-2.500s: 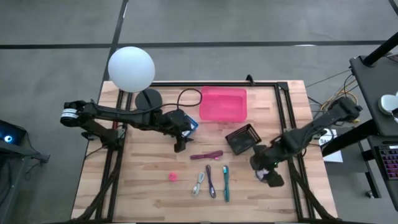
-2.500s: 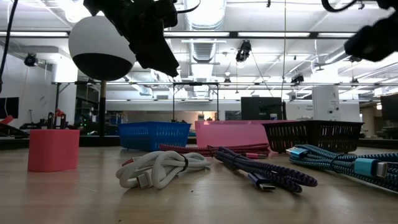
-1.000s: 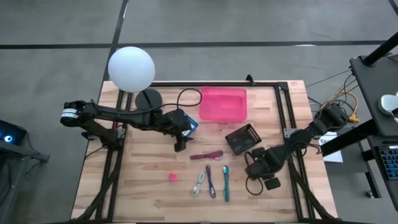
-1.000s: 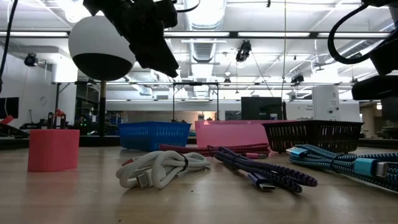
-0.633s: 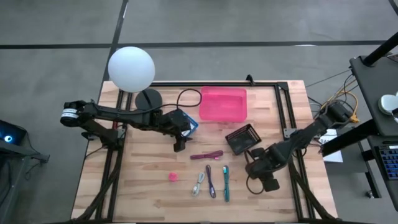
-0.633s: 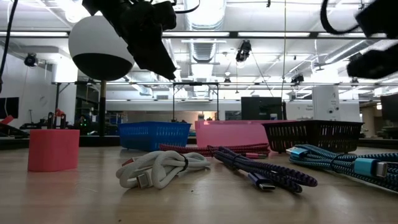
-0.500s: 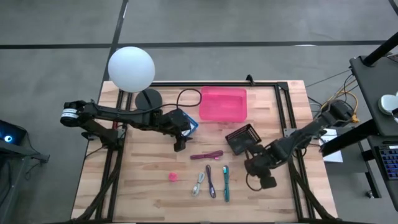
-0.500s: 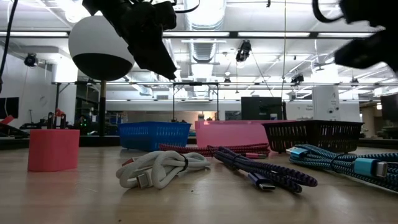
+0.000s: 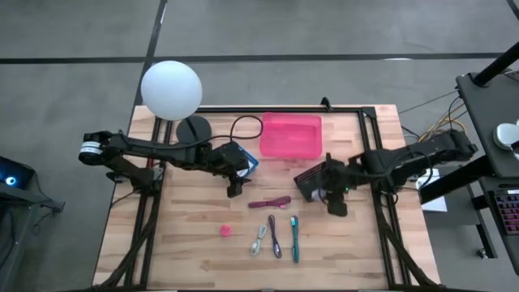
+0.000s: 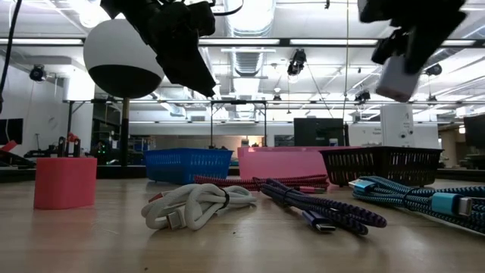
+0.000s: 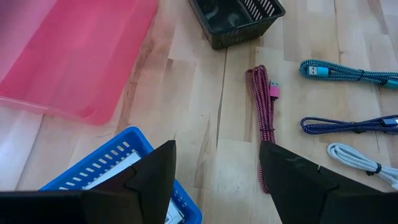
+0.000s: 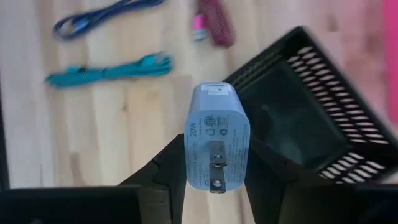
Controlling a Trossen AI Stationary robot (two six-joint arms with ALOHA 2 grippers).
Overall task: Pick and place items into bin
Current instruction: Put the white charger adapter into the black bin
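My right gripper [image 9: 330, 197] is shut on a pale blue wall charger [image 12: 217, 134] and hangs over the table just by the near side of the black mesh basket [image 9: 316, 180]. My left gripper [image 9: 235, 186] is open and holds nothing, hovering beside the blue basket [image 9: 248, 161]. Lying flat on the wood are a maroon cable [image 9: 269, 201], a white cable [image 9: 259, 239], a purple cable [image 9: 276, 235], a teal cable [image 9: 294, 237] and a small pink piece [image 9: 225, 230]. The pink bin [image 9: 290, 135] stands at the far side. My right gripper pinches the charger between its two fingers [image 12: 171, 168], one on each side of the body near the prong end [image 12: 215, 163]. The fingers come from above, pointing down. The prongs face back toward the wrist. The charger [image 10: 394, 76] is lifted clear, tilted, high above the table.
A white globe lamp [image 9: 171, 89] on a black base [image 9: 193, 128] stands at the far left corner, my left arm's cord curling toward the pink bin. Black frame rails run along the table's left, right and far sides. Bare wood lies near the near edge.
My right gripper has risen and swung from the near right part of the table toward the far edge and leftward, up to the black mesh basket, turning as it went. The charger has travelled with it, lifted clear.
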